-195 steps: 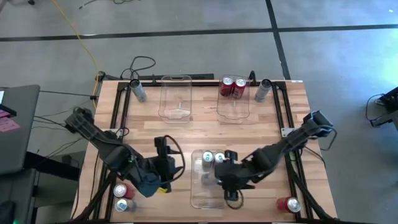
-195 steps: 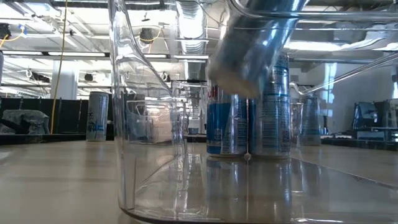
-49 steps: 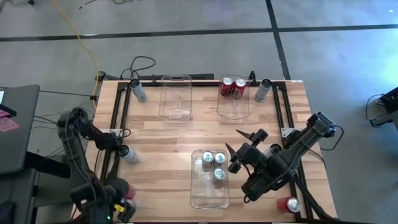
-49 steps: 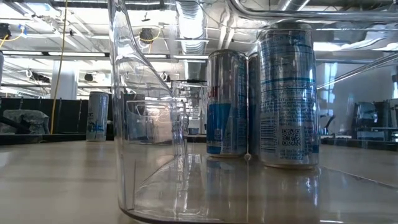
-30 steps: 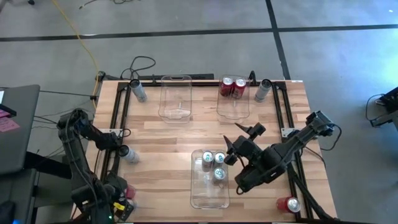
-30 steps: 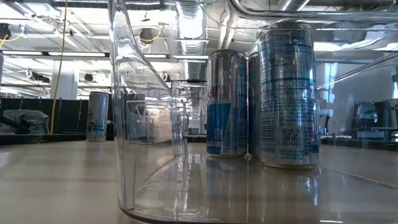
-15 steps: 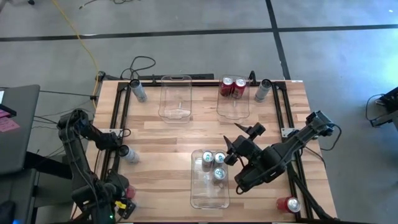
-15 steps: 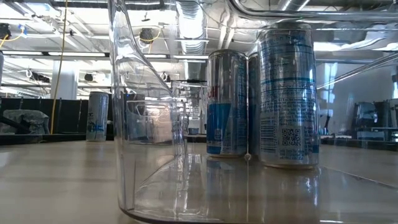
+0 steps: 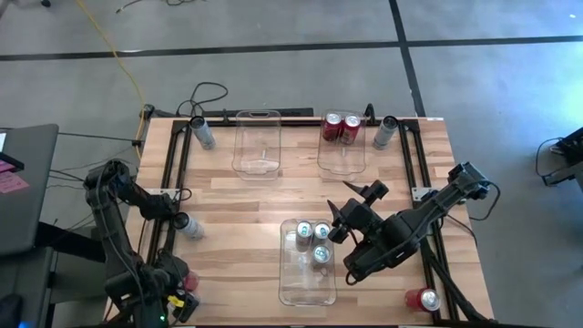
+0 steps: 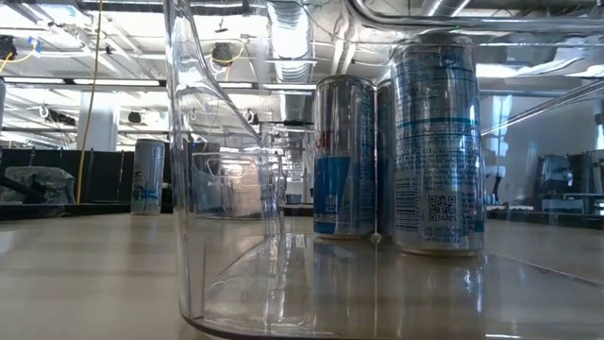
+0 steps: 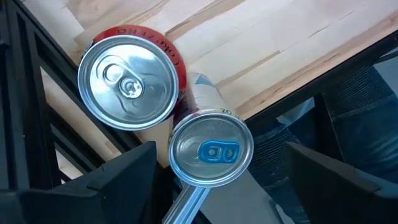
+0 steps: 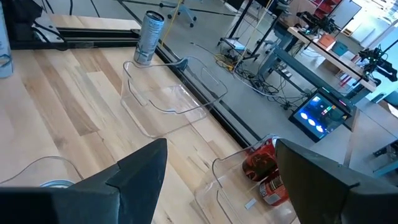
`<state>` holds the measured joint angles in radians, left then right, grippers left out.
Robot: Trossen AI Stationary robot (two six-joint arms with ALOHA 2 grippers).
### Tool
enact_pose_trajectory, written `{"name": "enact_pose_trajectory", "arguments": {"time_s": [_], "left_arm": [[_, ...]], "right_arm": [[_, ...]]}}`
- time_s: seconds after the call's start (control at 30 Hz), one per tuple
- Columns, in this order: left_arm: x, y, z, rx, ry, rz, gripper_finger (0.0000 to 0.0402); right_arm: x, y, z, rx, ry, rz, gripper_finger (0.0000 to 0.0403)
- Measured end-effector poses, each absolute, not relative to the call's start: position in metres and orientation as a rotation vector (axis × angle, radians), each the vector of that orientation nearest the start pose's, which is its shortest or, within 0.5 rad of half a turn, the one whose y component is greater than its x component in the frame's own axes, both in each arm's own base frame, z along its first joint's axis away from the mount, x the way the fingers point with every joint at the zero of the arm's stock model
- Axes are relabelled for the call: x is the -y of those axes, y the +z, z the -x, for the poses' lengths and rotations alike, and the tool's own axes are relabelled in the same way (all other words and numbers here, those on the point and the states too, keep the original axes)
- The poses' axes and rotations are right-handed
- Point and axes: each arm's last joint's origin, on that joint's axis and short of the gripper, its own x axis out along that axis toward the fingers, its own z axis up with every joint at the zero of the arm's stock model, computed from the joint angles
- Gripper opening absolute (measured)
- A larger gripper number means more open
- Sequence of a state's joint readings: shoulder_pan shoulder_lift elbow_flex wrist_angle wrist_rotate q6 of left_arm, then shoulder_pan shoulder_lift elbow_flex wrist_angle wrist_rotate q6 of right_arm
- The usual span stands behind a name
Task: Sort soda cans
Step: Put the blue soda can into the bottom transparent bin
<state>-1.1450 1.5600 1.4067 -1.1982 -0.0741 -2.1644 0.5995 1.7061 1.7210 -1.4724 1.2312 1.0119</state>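
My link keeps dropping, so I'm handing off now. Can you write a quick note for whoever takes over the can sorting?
Left gripper: open, above a red can and a silver can at the front-left corner.
Right gripper: open, holding nothing, beside the near bin.
Done: three silver-blue cans in the near bin, two red cans in the far-right bin.
Left: the front-left pair, a left-side can, a front-right red can, and two grey cans at the far corners.

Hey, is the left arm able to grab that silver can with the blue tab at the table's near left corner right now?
Probably yes. The left gripper hangs open right above the silver can with the blue tab, one finger on each side. The red can stands close beside it and may crowd one finger on the way down.
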Motion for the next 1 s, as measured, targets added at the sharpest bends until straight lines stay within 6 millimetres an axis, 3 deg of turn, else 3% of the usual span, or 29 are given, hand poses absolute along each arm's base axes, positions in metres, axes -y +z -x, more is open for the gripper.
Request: {"name": "enact_pose_trajectory", "arguments": {"time_s": [0.17, 0.67, 1.0], "left_arm": [[0.273, 0.283, -0.125, -1.388, 0.619, 0.946, 0.0346], [0.274, 0.272, -0.129, -1.379, 0.686, 0.889, 0.0342], [0.28, 0.273, -0.13, -1.41, 0.642, 0.936, 0.0243]], "right_arm": [[-0.152, 0.352, -0.27, -0.509, -0.831, 0.246, 0.0315], [-0.152, 0.352, -0.27, -0.505, -0.831, 0.24, 0.0315], [-0.152, 0.352, -0.27, -0.504, -0.831, 0.24, 0.0315]]}}
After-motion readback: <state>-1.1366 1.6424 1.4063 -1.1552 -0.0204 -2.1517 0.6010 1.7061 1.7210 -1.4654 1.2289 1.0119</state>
